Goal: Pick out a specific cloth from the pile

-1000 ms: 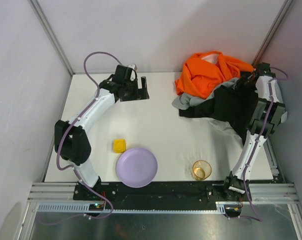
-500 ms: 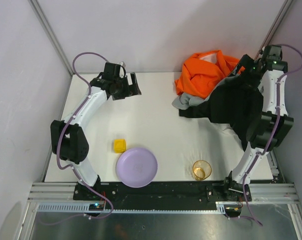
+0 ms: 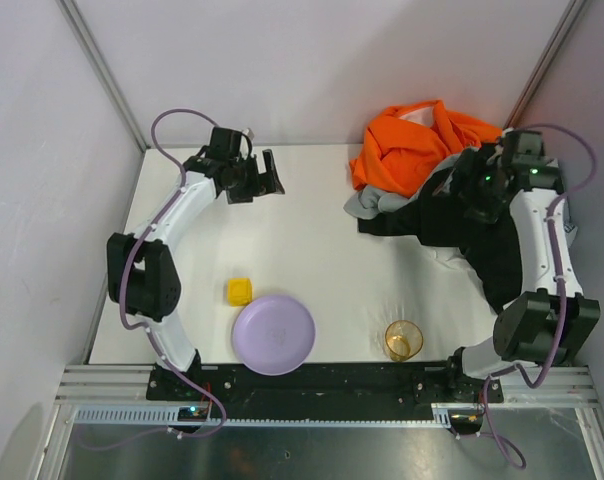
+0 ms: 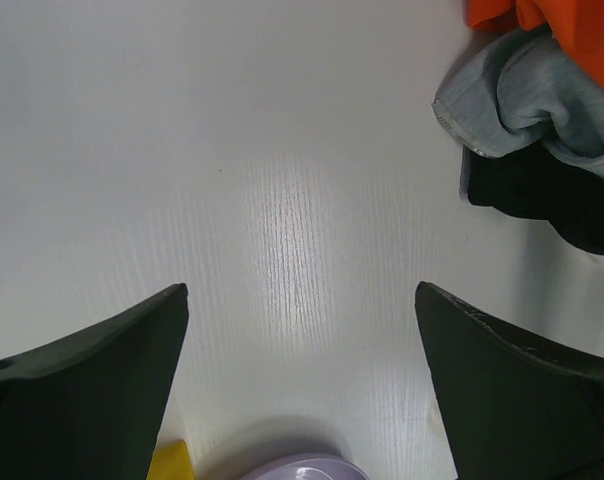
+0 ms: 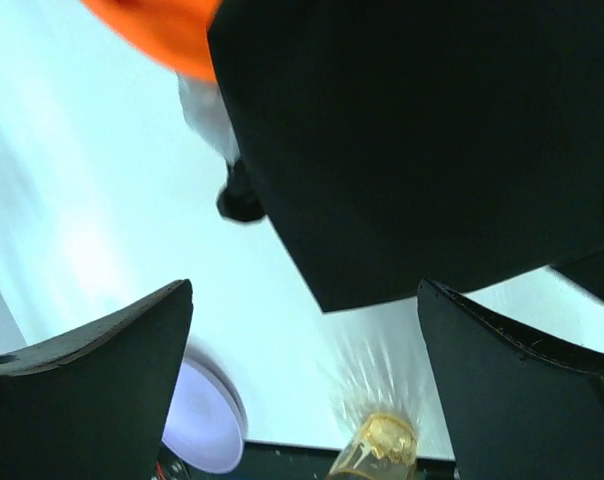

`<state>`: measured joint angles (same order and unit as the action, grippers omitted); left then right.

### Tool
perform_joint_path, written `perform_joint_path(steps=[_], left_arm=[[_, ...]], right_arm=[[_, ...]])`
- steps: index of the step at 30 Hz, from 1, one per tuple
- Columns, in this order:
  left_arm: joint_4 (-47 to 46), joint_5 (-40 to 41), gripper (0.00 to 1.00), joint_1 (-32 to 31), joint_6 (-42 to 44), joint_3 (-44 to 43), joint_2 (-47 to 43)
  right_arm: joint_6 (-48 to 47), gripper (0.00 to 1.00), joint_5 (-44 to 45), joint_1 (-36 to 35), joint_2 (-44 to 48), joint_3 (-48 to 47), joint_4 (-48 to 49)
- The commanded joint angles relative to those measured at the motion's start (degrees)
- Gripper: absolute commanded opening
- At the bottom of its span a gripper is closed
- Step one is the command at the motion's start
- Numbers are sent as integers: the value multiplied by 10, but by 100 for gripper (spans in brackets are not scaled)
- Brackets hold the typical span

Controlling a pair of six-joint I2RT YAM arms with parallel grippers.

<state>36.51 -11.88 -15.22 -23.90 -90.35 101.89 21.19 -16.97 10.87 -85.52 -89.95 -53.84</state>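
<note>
The pile sits at the back right: a bright orange garment (image 3: 422, 145), a light grey one (image 3: 374, 203) and a black one (image 3: 462, 230). A small white patch (image 3: 414, 115) shows at the top of the orange; more white cloth shows below the black garment's front edge. My right gripper (image 3: 469, 190) hovers over the black garment, open; in the right wrist view (image 5: 302, 290) the black fabric (image 5: 422, 140) fills the space ahead of the spread fingers, with orange (image 5: 162, 30) behind it. My left gripper (image 3: 267, 175) is open and empty over bare table at the back left (image 4: 302, 290). The pile's left edge (image 4: 522, 95) shows there.
A purple plate (image 3: 273, 334), a yellow block (image 3: 239, 291) and an amber cup (image 3: 403, 340) stand near the front edge. The enclosure walls close in at the back and both sides. The right arm's elbow (image 3: 542, 325) is beside the right wall.
My right arm rose toward the back right corner, then came down and left over the black garment, whose upper edge has shifted. My left gripper moved a little left.
</note>
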Motion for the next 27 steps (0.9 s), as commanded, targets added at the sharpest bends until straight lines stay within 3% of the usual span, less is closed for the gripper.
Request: perform_joint_path(steps=[1,5,9,16,27], left_arm=[[-7,-33,100,3,12,-6,13],[-7,-45,100,3,14,-14,21],[-7,-50,99,4,19,-14,20],[-7,-42,100,6,18,2,-4],[-7,-32,100,11,23,30,-30]], right_arm=[[22,99,43,-75,37,64,2],[47,99,61,-142,36,97,8],[74,99,61,-166,4,102,14],[120,99,69,-154,-42,102,19],[114,99,67,-120,-110,78,55]])
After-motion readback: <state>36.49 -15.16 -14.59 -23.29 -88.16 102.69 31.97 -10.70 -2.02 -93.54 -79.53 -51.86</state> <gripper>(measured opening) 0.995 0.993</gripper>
